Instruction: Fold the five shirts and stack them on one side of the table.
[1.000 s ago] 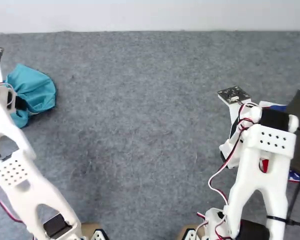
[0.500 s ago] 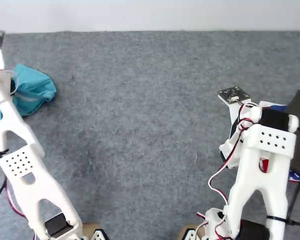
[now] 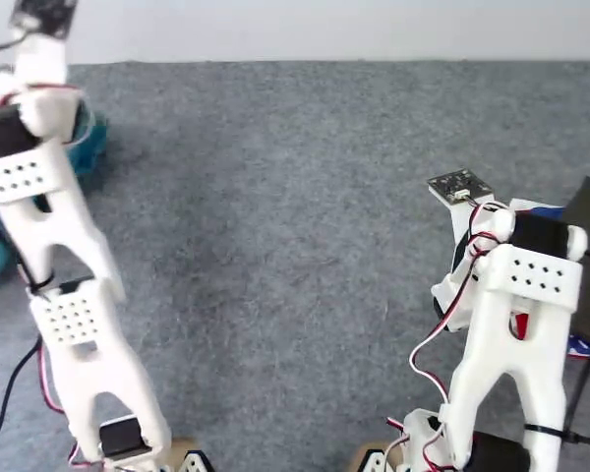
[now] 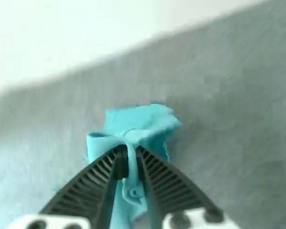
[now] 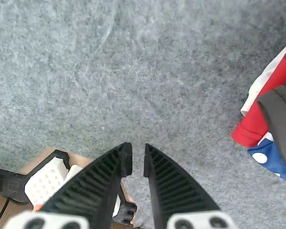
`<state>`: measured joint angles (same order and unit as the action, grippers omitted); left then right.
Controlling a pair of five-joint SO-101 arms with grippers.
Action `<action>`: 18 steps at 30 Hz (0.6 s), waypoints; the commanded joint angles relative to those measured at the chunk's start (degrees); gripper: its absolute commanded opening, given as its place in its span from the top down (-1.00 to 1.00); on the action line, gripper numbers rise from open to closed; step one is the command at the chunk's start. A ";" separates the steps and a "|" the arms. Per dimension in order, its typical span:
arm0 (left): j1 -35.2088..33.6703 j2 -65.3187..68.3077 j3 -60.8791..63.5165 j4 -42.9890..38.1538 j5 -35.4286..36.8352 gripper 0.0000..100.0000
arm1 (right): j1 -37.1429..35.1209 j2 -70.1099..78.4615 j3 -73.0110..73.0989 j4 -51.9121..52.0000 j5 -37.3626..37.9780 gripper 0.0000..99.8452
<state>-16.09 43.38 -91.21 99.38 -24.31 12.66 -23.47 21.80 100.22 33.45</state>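
— Left arm (image 3: 54, 211) has swung up and away from its base since a second ago. It now stretches toward the far left corner of the grey mat (image 3: 275, 197), where before it sat low along the mat's left edge.

— And the teal shirt (image 4: 139, 121)?

— It went along. It lay bunched in the open near the mat's left edge, and now it is mostly tucked under the arm by the far left corner. The left gripper (image 4: 127, 155) is clenched on a pinched fold of it, and the rest hangs crumpled past the jaws.

— Has the other side moved?

— No, the right arm has kept still. The right gripper (image 5: 135, 155) hovers over bare mat with its jaws drawn nearly together and nothing between them. Just beside it, at the mat's right edge, sit a red shirt (image 5: 260, 119), a blue spotted shirt (image 5: 271, 162) and a dark garment (image 5: 281, 114), all in a stack.

— What does that mean for the task?

— I'd say it is well under way. The teal shirt is bunched rather than folded, so this looks like a drag or a lift to spread it out. The stack by the right edge already looks folded.
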 commanded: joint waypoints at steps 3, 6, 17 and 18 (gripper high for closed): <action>13.89 -12.22 -4.62 1.14 0.44 0.97 | -0.22 -1.89 -0.18 1.98 -0.62 0.88; 21.71 -15.03 -4.62 1.14 0.44 0.97 | -0.22 -1.89 -0.09 1.98 -0.62 0.88; 42.02 -16.26 1.89 1.14 0.44 0.97 | -0.13 -1.89 -0.09 2.07 -0.62 0.88; 42.55 -16.35 1.89 1.14 0.44 0.97 | -0.13 -1.89 -0.09 2.07 -0.62 0.88</action>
<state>24.26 30.55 -89.10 99.47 -24.31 12.66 -23.47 21.89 100.22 33.45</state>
